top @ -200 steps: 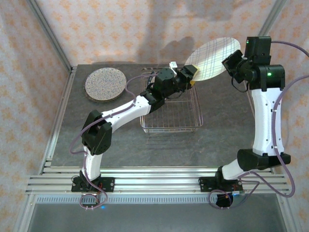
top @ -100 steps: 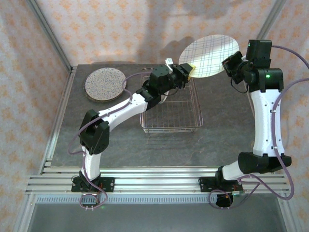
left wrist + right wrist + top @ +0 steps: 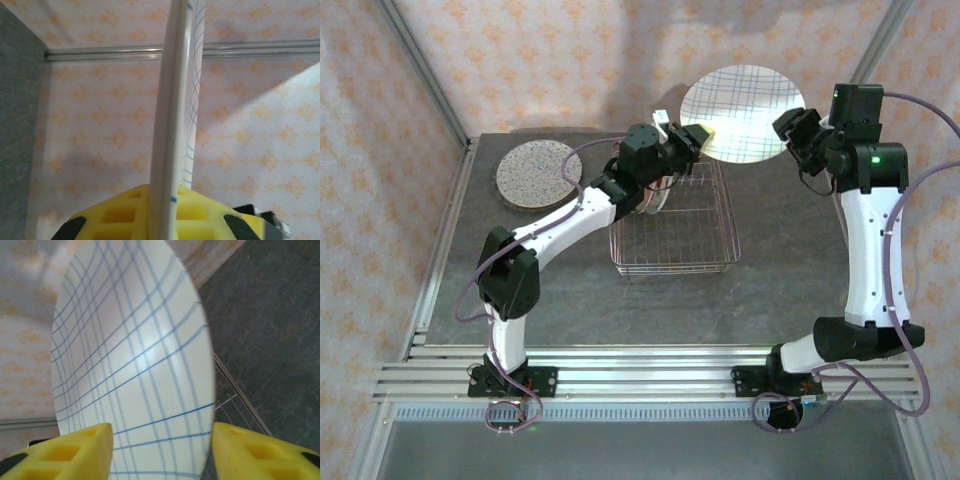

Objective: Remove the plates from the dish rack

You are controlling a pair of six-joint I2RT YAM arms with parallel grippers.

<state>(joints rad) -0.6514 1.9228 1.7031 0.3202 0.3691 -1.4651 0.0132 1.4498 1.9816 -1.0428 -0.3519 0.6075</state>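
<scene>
The step in hand is a handover in mid-air. The blue-and-white plaid plate (image 3: 742, 112) hangs on edge above the far end of the dish rack (image 3: 675, 262), clear of its wires, between the two grippers. The left gripper (image 3: 700, 135) is pinched on the plate's left rim; in the left wrist view the white rim (image 3: 167, 125) runs straight down between the yellow pads (image 3: 200, 215). The right gripper (image 3: 790, 128) sits at the opposite rim with its fingers spread; in its wrist view the plaid face (image 3: 135, 355) shows between two yellow pads that stand well apart. The plate's weight therefore seems to rest on the left gripper alone. Next, the right arm should back straight away from the rim without nudging it. The left arm can then carry the plate leftward and lay it flat on or beside the speckled plate (image 3: 538, 174), which lies on the table (image 3: 570, 290). One pinch on a rim is a weak hold, so a slow swing looks wise.
</scene>
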